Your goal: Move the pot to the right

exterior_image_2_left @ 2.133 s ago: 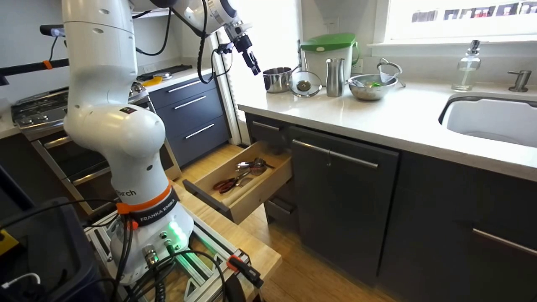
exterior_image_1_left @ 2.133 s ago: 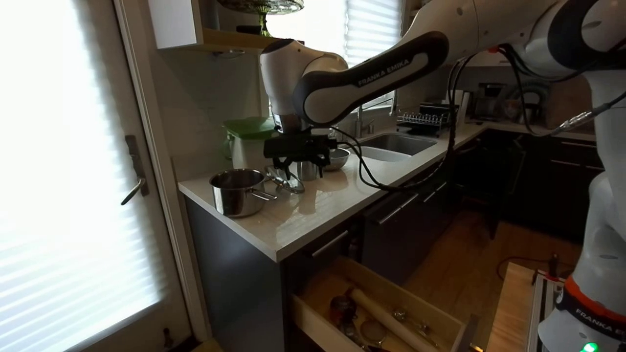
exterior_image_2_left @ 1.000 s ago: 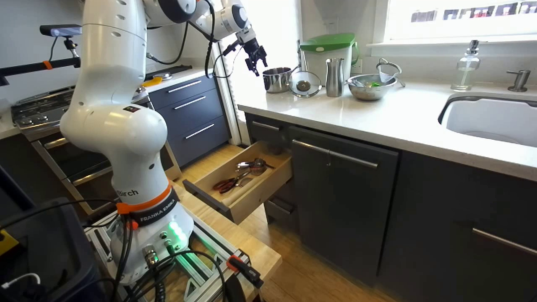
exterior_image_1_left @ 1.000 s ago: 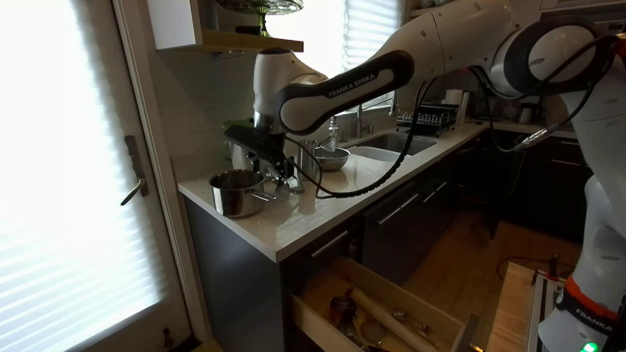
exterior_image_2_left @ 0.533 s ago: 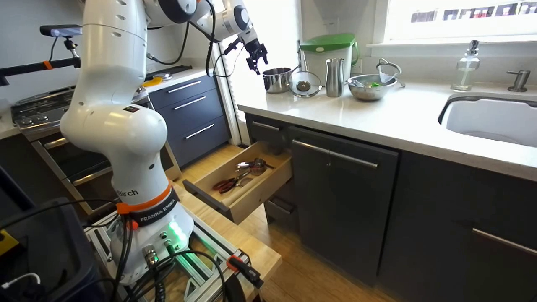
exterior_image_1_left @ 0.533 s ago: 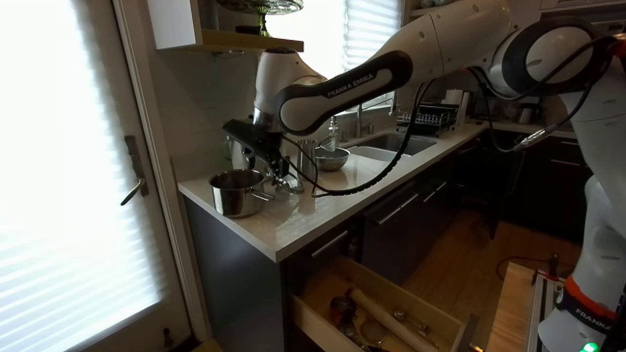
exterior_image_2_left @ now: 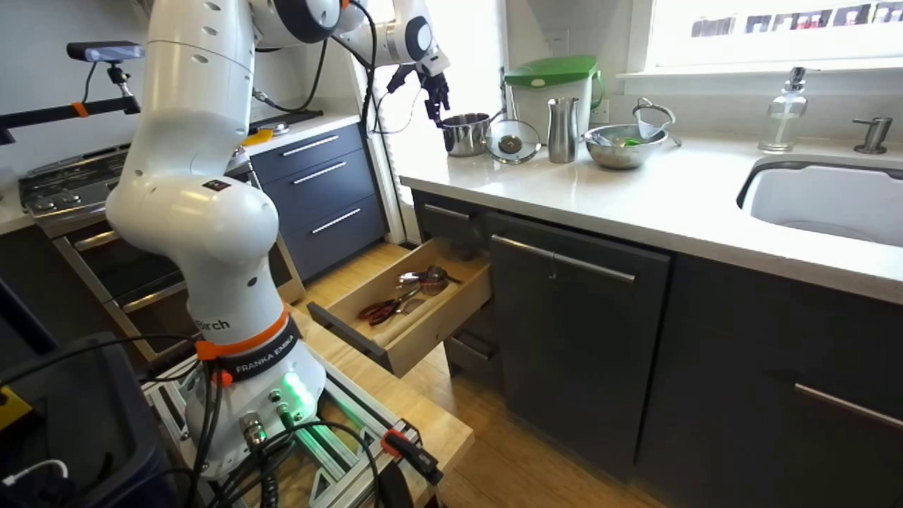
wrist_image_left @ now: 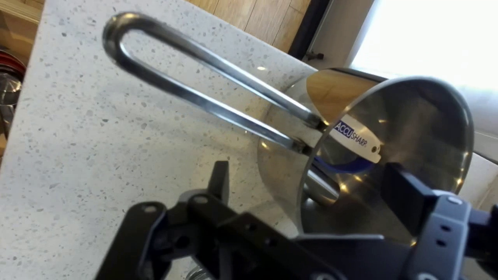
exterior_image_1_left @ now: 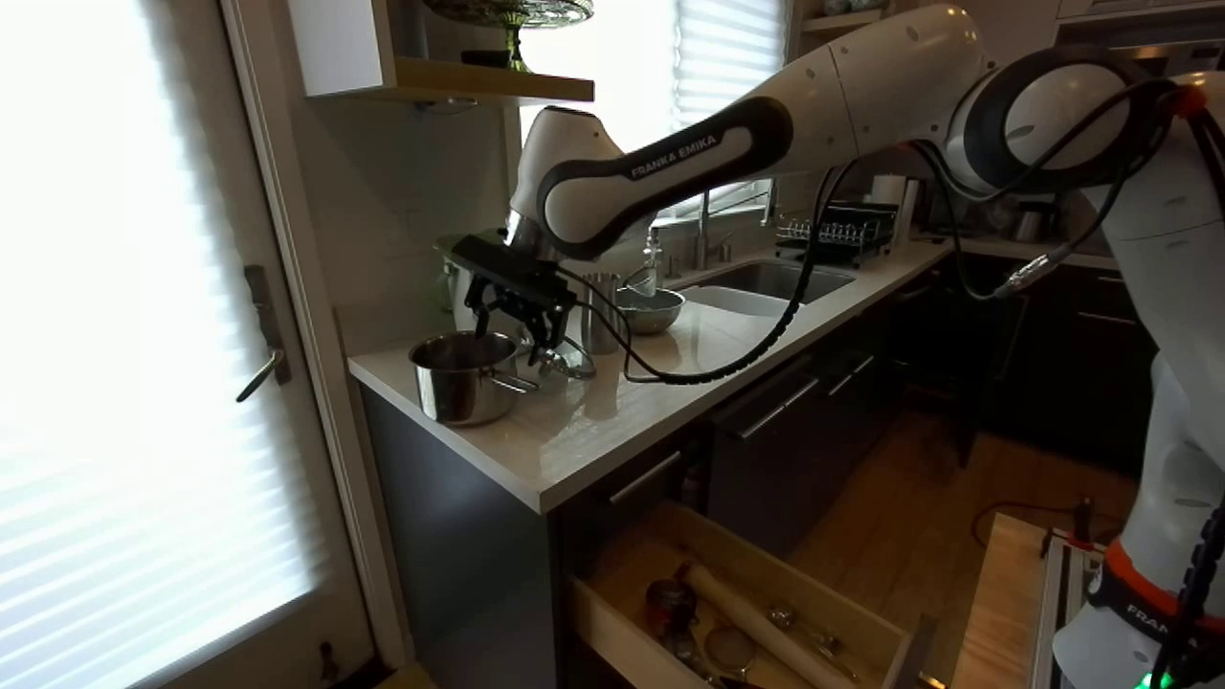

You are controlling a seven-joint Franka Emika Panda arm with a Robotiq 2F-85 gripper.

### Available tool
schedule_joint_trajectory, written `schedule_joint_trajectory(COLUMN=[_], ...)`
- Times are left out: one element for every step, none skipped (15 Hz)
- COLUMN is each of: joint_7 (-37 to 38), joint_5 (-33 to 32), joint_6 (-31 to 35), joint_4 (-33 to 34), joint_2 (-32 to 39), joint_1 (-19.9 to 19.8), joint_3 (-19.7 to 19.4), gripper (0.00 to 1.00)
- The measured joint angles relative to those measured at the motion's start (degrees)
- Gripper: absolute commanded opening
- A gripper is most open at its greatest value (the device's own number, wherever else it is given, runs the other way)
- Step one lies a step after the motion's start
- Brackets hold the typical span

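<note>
Two fingers (wrist_image_left: 220,181) of the gripper (wrist_image_left: 307,165) stand apart near the pot (exterior_image_1_left: 466,394), which rests ungrasped on the counter (wrist_image_left: 97,155): approach apparently nearly complete; grasp, rightward move and release remaining.

The arm (exterior_image_2_left: 204,219) before me is glossy white, marked FRANKA EMIKA, with an orange band (exterior_image_2_left: 248,344), black cables (exterior_image_1_left: 689,379) and a screw-dotted black claw (wrist_image_left: 307,173).

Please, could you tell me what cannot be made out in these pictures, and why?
Pot, in the wrist view: inside partly hidden by the gripper.
Lid, in an exterior view: partly hidden behind the gripper.
Bowl, in an exterior view: contents too small to identify.
Drawer, in the wrist view: cut off by the left edge.
Glass stand, in an exterior view: cut off by the top edge.
</note>
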Motion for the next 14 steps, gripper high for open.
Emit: schedule_joint_trajectory(joint_7=[-1.09,-0.88,-0.58,-0.48,-0.53,-0.57,-0.57,-0.57,-0.57,-0.62,-0.77,-0.96,-1.15,-1.35], joint_5=[0.69,0.77,0.77,0.77,0.77,0.8,0.81,0.81,0.81,0.81,0.81,0.81,0.81,0.81], joint_6=[0.0,-0.04,-0.04,-0.04,-0.04,-0.04,-0.04,-0.04,0.0,0.1,0.18,0.2,0.2,0.2], joint_4=[-0.01,-0.01,-0.02,-0.01,0.01,0.08,0.24,0.57,1.03,1.52,2.1,2.71,3.27,3.84], joint_2=[0.03,0.02,0.03,0.02,0.02,0.09,0.36,0.82,1.47,2.21,2.98,3.72,4.39,5.02], joint_1=[-0.32,-0.34,-0.28,-0.23,-0.17,-0.15,-0.09,-0.01,0.06,0.1,0.13,0.17,0.19,0.22], joint_3=[-0.31,-0.99,-1.64,-2.01,-2.2,-2.22,-2.26,-2.36,-2.42,-2.43,-2.43,-2.43,-2.43,-2.46], gripper=[1.0,1.0,1.0,1.0,1.0,1.0,1.0,1.0,1.0,1.0,1.0,1.0,1.0,0.75])
